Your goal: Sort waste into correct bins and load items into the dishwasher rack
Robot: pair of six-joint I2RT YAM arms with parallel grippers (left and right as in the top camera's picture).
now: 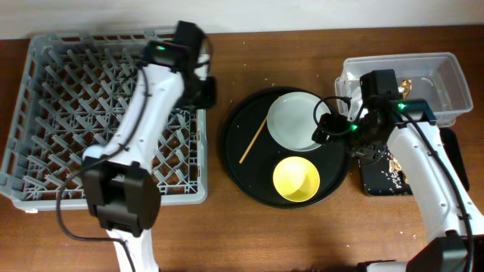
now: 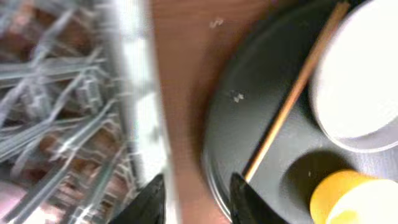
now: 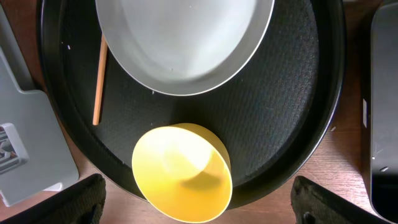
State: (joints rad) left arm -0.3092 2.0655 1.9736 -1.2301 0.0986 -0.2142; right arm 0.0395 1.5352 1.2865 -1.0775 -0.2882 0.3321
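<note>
The grey dishwasher rack fills the left side. A pale grey plate, a yellow bowl and one wooden chopstick lie on a round black tray. My left gripper is open and empty, over the table strip between the rack's right edge and the round tray. My right gripper is wide open and empty, over the plate's right edge and the round tray's right rim. The clear tub holds a golden-brown scrap. The shallow black tray is partly under my right arm. The cups in the rack are mostly hidden by my left arm, and the tissue is out of view.
Pale crumbs lie on the shallow black tray. The rack's corner shows left of the round tray in the right wrist view, and a dark bin edge shows at the right. The left wrist view is blurred.
</note>
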